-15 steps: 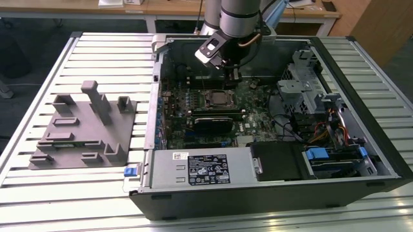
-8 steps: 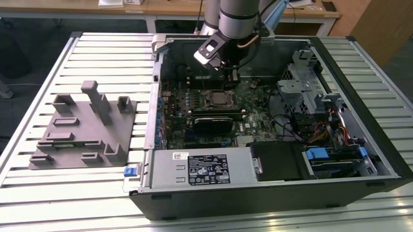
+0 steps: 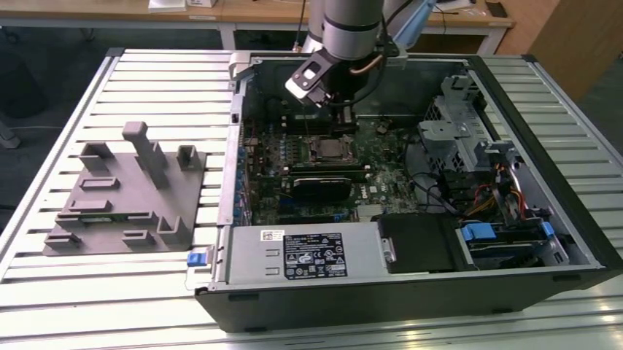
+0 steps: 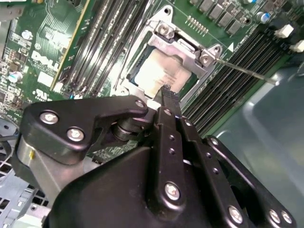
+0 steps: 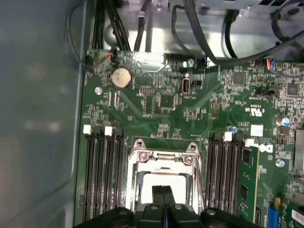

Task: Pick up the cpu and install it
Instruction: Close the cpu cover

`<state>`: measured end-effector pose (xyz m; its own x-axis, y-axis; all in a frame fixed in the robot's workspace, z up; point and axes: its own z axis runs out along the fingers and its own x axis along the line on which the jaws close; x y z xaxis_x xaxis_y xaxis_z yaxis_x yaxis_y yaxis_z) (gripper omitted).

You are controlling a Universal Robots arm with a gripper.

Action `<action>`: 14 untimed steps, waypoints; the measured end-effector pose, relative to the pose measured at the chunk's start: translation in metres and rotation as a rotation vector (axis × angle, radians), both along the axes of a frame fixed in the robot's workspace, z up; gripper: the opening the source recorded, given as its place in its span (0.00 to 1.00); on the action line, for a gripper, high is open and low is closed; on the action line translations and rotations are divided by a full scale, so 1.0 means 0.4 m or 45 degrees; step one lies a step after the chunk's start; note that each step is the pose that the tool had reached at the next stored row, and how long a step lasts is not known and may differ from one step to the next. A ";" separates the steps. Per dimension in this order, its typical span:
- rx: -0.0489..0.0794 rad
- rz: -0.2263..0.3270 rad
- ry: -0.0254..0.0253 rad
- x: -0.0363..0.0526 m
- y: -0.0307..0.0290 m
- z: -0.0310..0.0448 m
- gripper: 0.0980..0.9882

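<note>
The end effector (image 3: 343,118), fingers pressed together and gripping nothing that we can make out, hangs over the processor socket of an open desktop computer on a slatted bench (image 3: 146,80).

Across the exterior view from left to right, a grey plastic fixture block (image 3: 127,189) with upright posts stands on the bench, well apart from the work. Next, the computer case (image 3: 409,310) lies on its side with its motherboard (image 3: 261,157) exposed. The socket frame (image 3: 326,151) sits near the board's middle, directly beneath the arm. Loose cables (image 3: 486,197) crowd the exterior view's right.

In the second wrist view the cpu (image 4: 156,76) lies inside that metal frame, pale top up. In the first wrist view the closed fingertips (image 5: 157,194) sit just above the chip or on it; we cannot tell which.

We judge pressure to be the chief risk. If the chip is not square in its seat, a push from such narrow tips could tilt it or bend the contacts beneath.

A thin lever (image 4: 242,70) angles out from the frame's corner across the memory slots (image 4: 114,42), and we cannot tell whether it is latched. If it is free, the chip may be loose, and any sideways drag could shift it. The tips could also catch the frame's rim.
</note>
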<state>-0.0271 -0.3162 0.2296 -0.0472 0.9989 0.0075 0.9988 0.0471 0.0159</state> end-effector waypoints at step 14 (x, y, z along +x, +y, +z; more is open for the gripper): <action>0.000 0.006 -0.0001 -0.039 -0.003 -0.032 0.01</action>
